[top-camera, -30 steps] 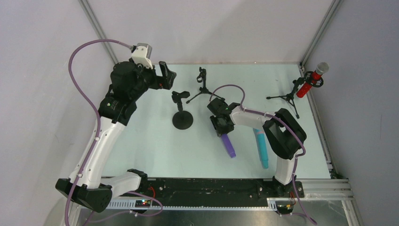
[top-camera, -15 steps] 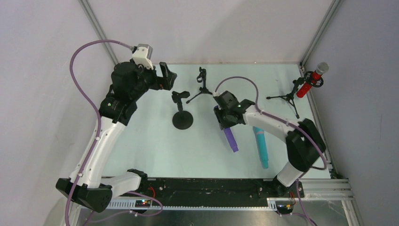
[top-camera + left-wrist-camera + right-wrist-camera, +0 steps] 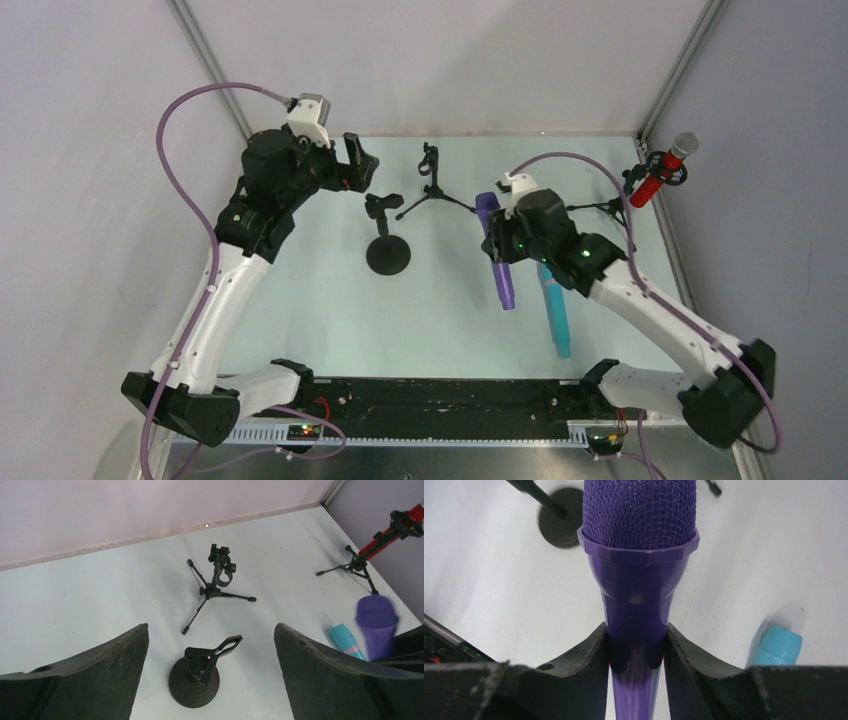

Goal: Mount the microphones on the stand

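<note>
One of three is done: the red microphone (image 3: pixel 660 178) sits clipped in the tripod stand (image 3: pixel 612 208) at the far right corner. The right gripper (image 3: pixel 636 640) is closed around the handle of the purple microphone (image 3: pixel 640 555), holding it off the tabletop (image 3: pixel 330 310), head pointing away from the robot. The teal microphone (image 3: pixel 555 315) lies flat on the tabletop just beside the right arm, untouched. Two holders are unfilled: the middle tripod (image 3: pixel 216 582) near the back wall and the round-base stand (image 3: pixel 196 680) in front of it. The left gripper (image 3: pixel 360 163) hangs spread wide with nothing in it, above the far left. By my reckoning, the purple and teal microphones are both left to mount.
</note>
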Motion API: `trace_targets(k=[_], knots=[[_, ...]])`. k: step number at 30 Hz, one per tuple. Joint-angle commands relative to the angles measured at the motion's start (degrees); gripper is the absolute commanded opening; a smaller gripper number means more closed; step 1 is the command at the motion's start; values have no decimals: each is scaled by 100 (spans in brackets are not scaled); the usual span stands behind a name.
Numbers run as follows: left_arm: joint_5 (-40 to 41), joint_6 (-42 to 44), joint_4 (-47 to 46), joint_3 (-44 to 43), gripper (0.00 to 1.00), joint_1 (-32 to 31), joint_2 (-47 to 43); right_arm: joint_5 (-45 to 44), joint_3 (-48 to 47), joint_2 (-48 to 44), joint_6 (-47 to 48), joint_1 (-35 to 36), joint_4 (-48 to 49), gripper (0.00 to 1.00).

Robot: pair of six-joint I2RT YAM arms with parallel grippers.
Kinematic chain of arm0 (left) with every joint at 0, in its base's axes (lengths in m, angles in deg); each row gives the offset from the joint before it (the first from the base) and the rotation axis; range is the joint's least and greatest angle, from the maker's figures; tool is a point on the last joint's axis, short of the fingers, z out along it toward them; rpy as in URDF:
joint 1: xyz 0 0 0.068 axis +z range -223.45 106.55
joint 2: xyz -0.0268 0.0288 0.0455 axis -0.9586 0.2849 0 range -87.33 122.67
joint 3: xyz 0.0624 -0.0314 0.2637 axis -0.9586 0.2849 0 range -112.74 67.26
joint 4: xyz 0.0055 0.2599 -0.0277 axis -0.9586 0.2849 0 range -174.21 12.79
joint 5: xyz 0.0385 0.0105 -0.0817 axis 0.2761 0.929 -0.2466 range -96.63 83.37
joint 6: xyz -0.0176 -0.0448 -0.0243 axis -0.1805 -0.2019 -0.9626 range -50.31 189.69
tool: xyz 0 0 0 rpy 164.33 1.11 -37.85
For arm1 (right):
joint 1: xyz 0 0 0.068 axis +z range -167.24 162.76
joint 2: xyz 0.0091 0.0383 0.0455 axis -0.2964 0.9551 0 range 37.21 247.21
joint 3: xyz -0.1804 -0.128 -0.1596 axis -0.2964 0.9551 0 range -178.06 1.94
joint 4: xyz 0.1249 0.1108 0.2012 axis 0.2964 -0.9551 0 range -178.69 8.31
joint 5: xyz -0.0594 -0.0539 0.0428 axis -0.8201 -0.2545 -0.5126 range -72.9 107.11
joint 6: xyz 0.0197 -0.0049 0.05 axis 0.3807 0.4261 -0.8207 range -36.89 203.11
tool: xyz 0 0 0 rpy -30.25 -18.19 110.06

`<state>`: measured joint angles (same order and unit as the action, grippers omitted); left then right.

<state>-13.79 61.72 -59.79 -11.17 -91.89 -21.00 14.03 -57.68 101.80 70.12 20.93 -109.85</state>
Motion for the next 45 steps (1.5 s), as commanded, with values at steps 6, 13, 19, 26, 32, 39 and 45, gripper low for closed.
trace_targets(k=[6,13,19,26,32,39,45], knots=[[-597,847,-239,54,98,50,155,523,1368,-2242,-125,-363,2067,0],[-1290,1604,-228,166,98,50,201,618,1970,-3128,43,-469,2458,0],[-1674,2245,-233,461,98,48,-78,713,2000,-3228,122,-502,2226,0],[-1899,3413,-160,1056,98,50,-485,780,2066,-3287,140,-561,2069,0],[-1770,4028,79,1248,98,46,-381,824,2204,-3456,47,-611,2109,0],[-1773,4374,483,824,98,44,392,903,2272,-3554,-4,-699,2051,0],[-1550,4413,689,474,98,-66,1057,988,2379,-3627,-112,-759,2088,0]])
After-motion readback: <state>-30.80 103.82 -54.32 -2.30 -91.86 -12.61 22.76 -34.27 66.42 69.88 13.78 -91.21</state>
